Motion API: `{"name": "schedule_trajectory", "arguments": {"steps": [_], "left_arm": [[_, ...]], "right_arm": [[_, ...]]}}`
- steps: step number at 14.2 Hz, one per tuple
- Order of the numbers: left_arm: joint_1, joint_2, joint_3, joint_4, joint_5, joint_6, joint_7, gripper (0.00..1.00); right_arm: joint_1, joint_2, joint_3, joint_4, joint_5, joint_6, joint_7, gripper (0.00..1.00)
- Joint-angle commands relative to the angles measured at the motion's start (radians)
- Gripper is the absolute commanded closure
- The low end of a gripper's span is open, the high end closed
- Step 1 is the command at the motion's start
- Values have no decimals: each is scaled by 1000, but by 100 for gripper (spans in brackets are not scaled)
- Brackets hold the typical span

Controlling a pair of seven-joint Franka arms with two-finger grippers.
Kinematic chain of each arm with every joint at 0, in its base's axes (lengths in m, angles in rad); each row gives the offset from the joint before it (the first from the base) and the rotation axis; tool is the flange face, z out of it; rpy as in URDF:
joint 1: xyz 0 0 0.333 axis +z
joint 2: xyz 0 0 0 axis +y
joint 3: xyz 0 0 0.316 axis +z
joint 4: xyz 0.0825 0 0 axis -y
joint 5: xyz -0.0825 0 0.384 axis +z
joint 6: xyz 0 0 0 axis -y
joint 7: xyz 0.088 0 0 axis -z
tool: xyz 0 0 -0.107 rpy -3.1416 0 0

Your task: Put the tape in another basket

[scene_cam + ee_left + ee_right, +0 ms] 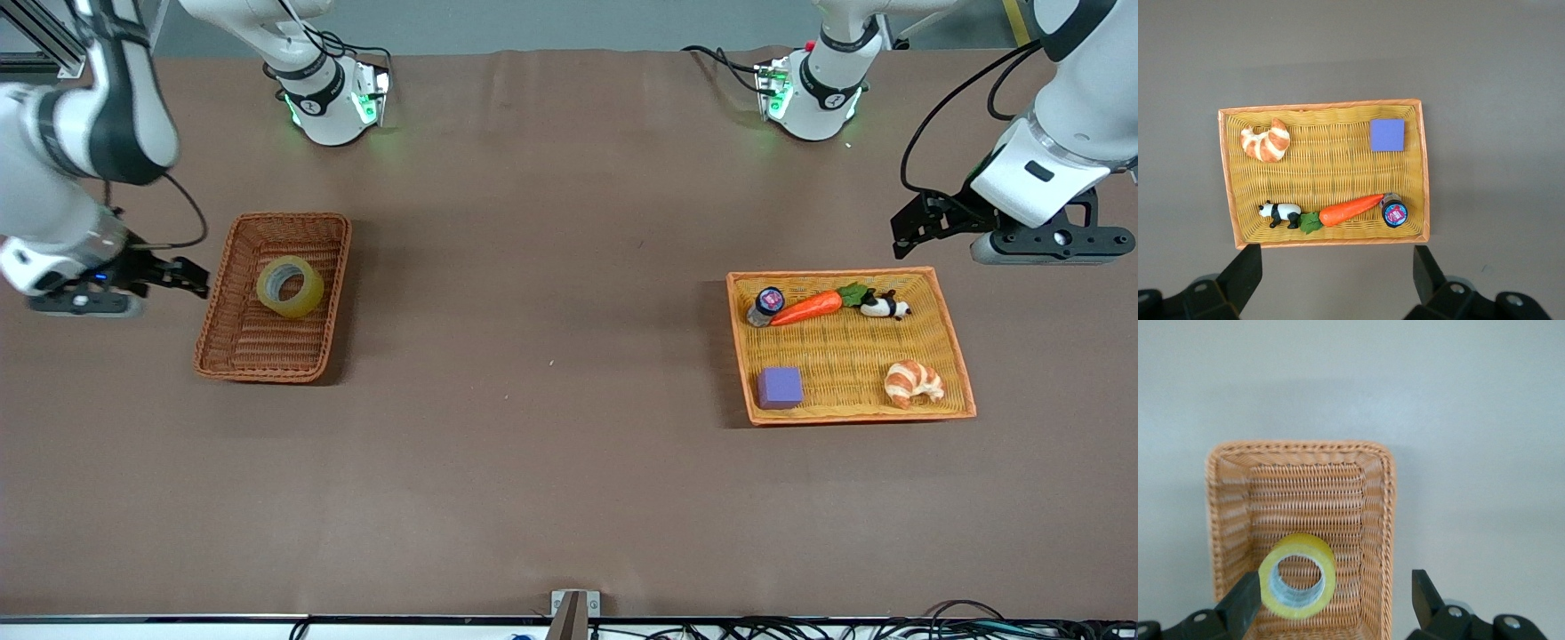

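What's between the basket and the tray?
Nothing: in the front view only bare brown table lies between the basket holding the tape and the tray.

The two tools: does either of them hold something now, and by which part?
Nothing is held. The right tool is open beside the basket, where the tape lies free. The left tool is open over the table near the tray.

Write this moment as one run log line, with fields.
tape: in basket | right gripper: open, beside basket | left gripper: open, waiting by orange tray
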Motion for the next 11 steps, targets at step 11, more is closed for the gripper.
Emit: {"name": "schedule_trajectory", "arguments": {"steps": [11], "left_arm": [[29, 9, 1, 22, 17, -3, 20, 0]], "right_arm": [[-58, 67, 148, 626, 73, -535, 157, 0]]}}
